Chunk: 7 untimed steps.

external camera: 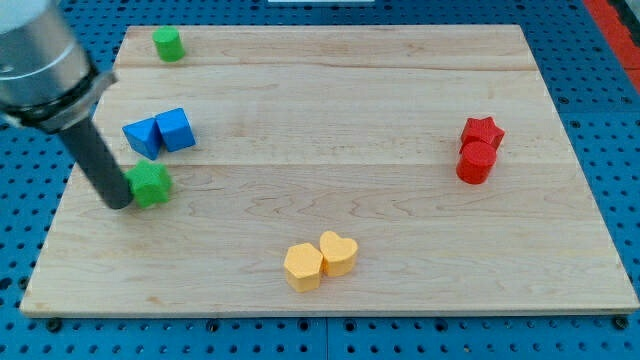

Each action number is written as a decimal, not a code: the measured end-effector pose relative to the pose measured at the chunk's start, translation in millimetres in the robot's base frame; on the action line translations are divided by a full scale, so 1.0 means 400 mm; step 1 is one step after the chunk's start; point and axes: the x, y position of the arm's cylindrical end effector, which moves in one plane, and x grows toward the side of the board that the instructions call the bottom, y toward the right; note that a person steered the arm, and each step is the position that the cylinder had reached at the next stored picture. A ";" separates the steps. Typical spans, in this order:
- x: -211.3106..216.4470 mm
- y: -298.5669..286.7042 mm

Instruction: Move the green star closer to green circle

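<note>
A wooden board (330, 120) fills most of the frame, resting on a blue pegboard (620, 130) that shows around its edges. The arm comes in from the upper left, its grey body tapering to the dark rod (95, 160). There is no gripper on this rig, so nothing opens, closes or holds; the rod only pushes. The tip (117, 200) sits at the left of the frame, touching the left side of the green star (151, 184).

The star lies in the left-middle of the board, just below the two blue blocks (159, 133), which sit touching each other. The green circle (167, 44) is near the upper-left corner, well apart from the star, so the task looks partly done at best.

Two red blocks (478, 148), a star above a rounder one, touch at the right. Two yellow blocks (320, 260), one a heart, touch at the lower centre.

The main risk is the blue pair, which stands between the star and the circle. A straight push toward the top of the frame would likely drive the star into them and shove them along. The tip is also on the star's left side, so pushing from there would send it rightward, not up toward the circle. An off-centre contact could spin the star off the tip.

No brands, labels or writing can be read.
</note>
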 end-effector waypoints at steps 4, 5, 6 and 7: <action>-0.142 0.204; -0.196 0.292; -0.274 0.291; -0.386 0.251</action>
